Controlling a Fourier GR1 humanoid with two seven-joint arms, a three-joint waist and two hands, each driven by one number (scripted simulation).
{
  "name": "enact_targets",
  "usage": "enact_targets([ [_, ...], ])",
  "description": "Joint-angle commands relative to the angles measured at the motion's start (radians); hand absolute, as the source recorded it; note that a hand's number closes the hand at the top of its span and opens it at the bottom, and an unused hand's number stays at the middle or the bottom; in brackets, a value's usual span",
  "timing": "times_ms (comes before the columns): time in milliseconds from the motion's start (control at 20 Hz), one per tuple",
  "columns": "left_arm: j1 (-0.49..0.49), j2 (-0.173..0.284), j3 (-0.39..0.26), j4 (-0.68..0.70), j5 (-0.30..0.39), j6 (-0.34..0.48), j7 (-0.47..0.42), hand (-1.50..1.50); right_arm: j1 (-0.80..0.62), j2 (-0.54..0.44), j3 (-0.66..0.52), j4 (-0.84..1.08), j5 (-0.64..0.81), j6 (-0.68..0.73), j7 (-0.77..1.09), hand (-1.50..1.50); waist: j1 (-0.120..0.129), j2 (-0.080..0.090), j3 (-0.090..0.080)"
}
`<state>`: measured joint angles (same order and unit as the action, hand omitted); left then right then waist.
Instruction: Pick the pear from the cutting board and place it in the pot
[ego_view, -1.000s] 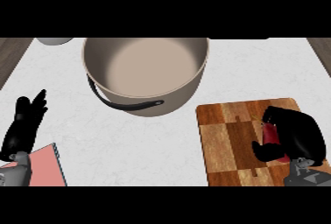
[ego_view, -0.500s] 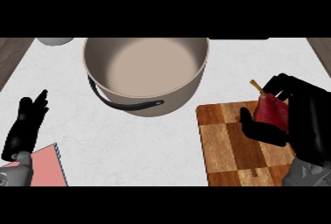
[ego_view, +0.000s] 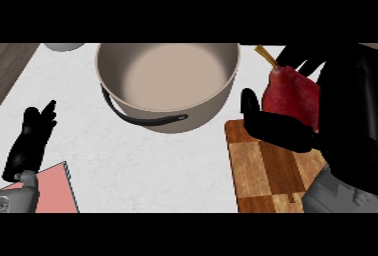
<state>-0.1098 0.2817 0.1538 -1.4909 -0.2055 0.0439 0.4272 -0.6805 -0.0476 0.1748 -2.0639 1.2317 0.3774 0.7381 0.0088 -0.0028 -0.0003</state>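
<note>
Two hands in view. Right hand (ego_view: 336, 115) at right side, fingers and thumb curled round red pear (ego_view: 292, 95), grasping it; pear raised above far end of wooden cutting board (ego_view: 266, 175), stem tilted up-left, just right of pot rim. Beige pot (ego_view: 168, 82) with black handle (ego_view: 144, 116) stands on white counter (ego_view: 162, 170), left of board, interior bare. Left hand (ego_view: 31, 142) rests at left edge, fingers straight and relaxed, holding nothing. Pink item (ego_view: 53, 192) near lower left corner, beside left forearm.
</note>
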Motion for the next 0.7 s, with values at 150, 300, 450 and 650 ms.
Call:
enact_targets([
  [150,-0.016,-0.004,-0.004,0.001,-0.011,-0.004,0.008,0.00,-0.322,0.046,-0.017,0.242,-0.138,0.064,0.168,1.50,0.008,0.003,-0.001],
  [300,0.003,-0.032,-0.020,0.039,-0.017,0.010,-0.058,0.00,-0.431,0.047,-0.052,0.450,-0.152,-0.048,0.179,1.50,0.016,0.007,-0.001],
  [450,0.010,-0.023,-0.003,0.018,-0.004,0.001,-0.035,0.00,-0.465,0.047,-0.013,0.564,-0.194,-0.107,0.222,1.50,0.016,0.005,-0.001],
  [650,0.018,-0.025,-0.018,-0.024,-0.018,0.001,0.000,0.00,-0.559,0.047,-0.052,0.788,-0.245,-0.200,0.171,1.50,0.024,0.007,-0.001],
])
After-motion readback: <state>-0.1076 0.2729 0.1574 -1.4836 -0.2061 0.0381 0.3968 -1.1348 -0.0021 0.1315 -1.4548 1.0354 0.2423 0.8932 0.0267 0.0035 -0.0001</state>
